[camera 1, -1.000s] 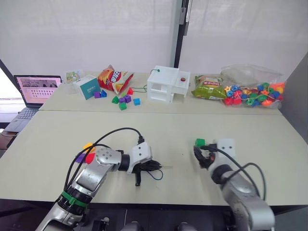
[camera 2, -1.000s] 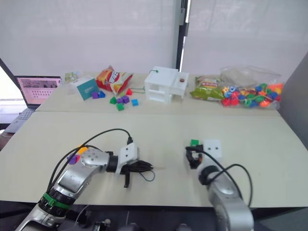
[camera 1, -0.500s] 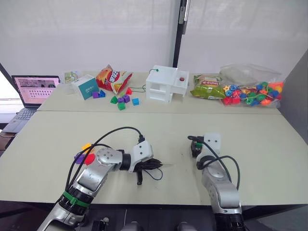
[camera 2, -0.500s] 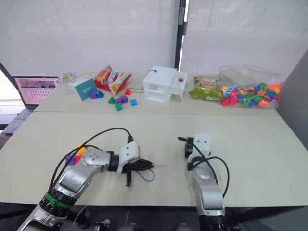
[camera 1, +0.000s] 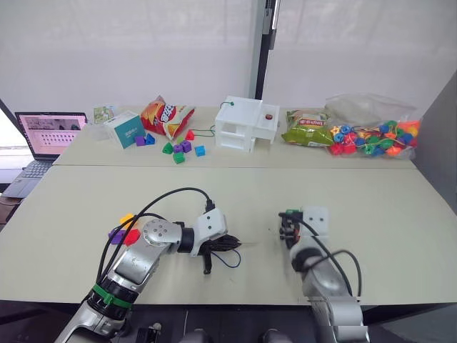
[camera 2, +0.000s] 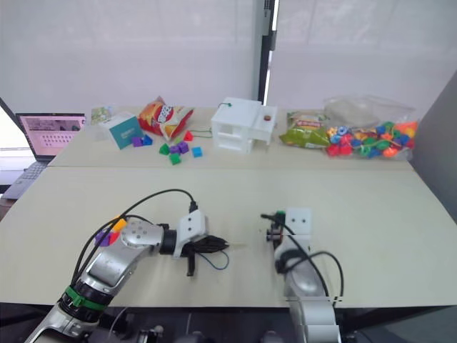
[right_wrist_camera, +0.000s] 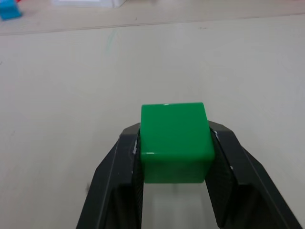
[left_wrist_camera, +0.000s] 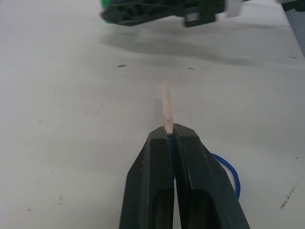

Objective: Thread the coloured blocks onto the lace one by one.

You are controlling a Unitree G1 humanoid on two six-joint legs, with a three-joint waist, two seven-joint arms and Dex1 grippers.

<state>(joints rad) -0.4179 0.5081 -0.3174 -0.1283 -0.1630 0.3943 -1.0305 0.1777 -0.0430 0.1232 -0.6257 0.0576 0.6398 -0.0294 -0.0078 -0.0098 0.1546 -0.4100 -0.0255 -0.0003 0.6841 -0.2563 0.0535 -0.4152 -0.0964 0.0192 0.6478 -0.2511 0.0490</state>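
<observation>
Left gripper (left_wrist_camera: 169, 138): I read both black fingers pressed together on the lace, low over the near table, on my left side of centre.
Lace (left_wrist_camera: 166, 107): thin dark-blue cord ending in a pale, stiff, straight tip. The tip sticks out past my left fingertips and points across the table toward the right gripper. A small blue loop (left_wrist_camera: 230, 172) of the cord lies on the table just beside the fingers; in the head view the dark shape at the gripper (camera 1: 227, 245) is its black fingers.
Right gripper (right_wrist_camera: 174, 145): I see its two fingers clamped on opposite faces of the green block, held just above the table, right of centre.
Green block (right_wrist_camera: 174, 141): a glossy, plain bright-green cube with softly rounded edges; its upper face is level. I cannot tell where its hole is.
Gap: the lace tip and the green block are near each other but apart.
Other blocks: yellow-orange (camera 1: 128, 219), purple (camera 1: 114, 233) and red (camera 1: 132, 236) sit clustered on the near table, partly behind my left arm.
Table (camera 1: 235, 193): pale, with a seam across it.
Far table: a white box-like frame (camera 1: 248, 123), a red snack bag (camera 1: 168, 117), a clear bag of bright beads (camera 1: 371, 136) and a laptop (camera 1: 44, 134) at far left.
</observation>
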